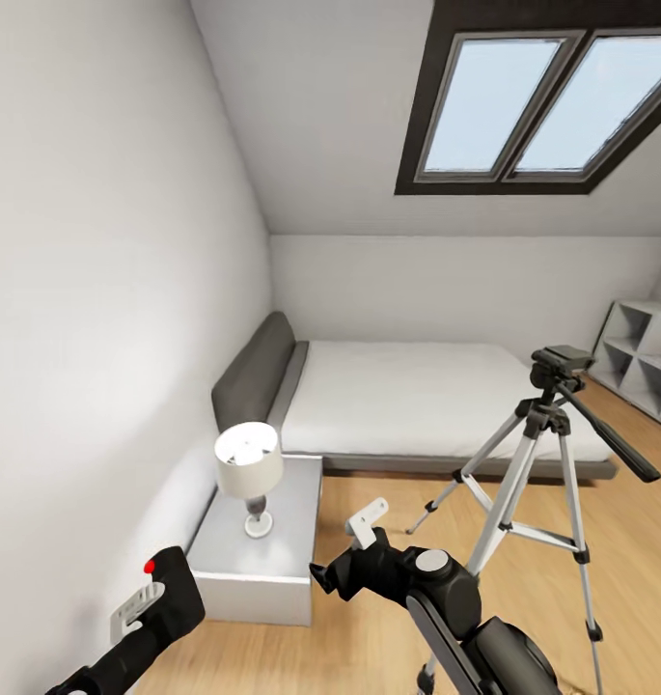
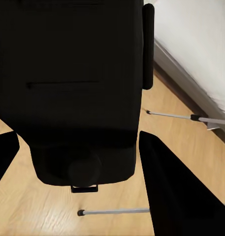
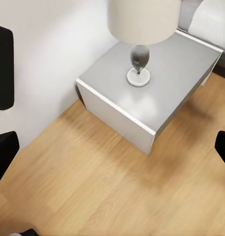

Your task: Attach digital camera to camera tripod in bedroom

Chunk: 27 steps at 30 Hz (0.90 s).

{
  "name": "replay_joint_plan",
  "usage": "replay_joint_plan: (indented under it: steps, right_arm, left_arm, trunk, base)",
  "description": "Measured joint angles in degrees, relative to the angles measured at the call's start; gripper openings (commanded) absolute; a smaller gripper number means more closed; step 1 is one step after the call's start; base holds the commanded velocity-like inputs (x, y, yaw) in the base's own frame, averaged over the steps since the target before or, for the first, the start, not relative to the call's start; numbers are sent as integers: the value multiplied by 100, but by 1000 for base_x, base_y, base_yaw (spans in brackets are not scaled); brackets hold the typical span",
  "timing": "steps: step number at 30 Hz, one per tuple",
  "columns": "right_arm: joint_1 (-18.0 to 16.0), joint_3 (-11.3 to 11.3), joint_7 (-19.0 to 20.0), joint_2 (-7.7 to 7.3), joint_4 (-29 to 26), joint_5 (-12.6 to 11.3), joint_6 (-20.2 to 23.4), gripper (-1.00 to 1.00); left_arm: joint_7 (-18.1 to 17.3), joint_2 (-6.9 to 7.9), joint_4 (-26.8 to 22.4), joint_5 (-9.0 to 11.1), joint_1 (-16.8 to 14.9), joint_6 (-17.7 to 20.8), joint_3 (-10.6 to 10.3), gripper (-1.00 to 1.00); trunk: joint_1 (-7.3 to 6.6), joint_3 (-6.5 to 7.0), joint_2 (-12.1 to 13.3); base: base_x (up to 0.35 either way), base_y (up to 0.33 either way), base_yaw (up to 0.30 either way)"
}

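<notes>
The digital camera [image 1: 176,591], a black box with a red dot on top, hangs low at the left, and my left gripper [image 1: 142,606] is shut on it. In the left wrist view the camera's dark body [image 2: 73,88] sits between the black fingers [image 2: 181,191], with two silver tripod legs [image 2: 171,115] on the wood floor beyond. The camera tripod [image 1: 547,454] stands at the right in front of the bed, its black head [image 1: 560,365] bare and its pan handle pointing down to the right. My right gripper [image 1: 347,550] is open and holds nothing, left of the tripod, above the floor near the nightstand.
A grey nightstand [image 1: 291,541] with a white-shaded table lamp [image 1: 248,463] stands against the left wall. Behind it is the white bed [image 1: 417,396] with its grey headboard. A white shelf unit [image 1: 648,362] lines the right wall, and a skylight [image 1: 542,97] sits in the sloped ceiling.
</notes>
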Motion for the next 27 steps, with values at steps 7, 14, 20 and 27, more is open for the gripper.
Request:
replay_joint_plan:
  steps: [7, 14, 20, 27]
  right_arm:
    - [9, -23, 5, -19, 0, -1, 0, 100]
    - [199, -1, 10, -61, -1, -2, -1, 100]
    - [279, 6, 9, -59, -1, -2, 0, 100]
    - [303, 6, 13, -64, -1, -1, -6, 100]
  left_arm:
    - [0, 1, -18, -2, -2, -2, -9, -100]
    - [-7, 1, -34, -1, -1, -2, -10, -100]
    - [-8, 1, -37, -1, -2, -2, -11, -100]
    - [-9, 1, -39, -1, -2, -2, -11, -100]
  trunk:
    - [0, 0, 0]
    - [0, 0, 0]
    - [0, 0, 0]
    - [0, 0, 0]
  base:
    - [0, 51, -158]
    - [0, 10, -200]
    - [0, 2, -223]
    - [0, 1, -234]
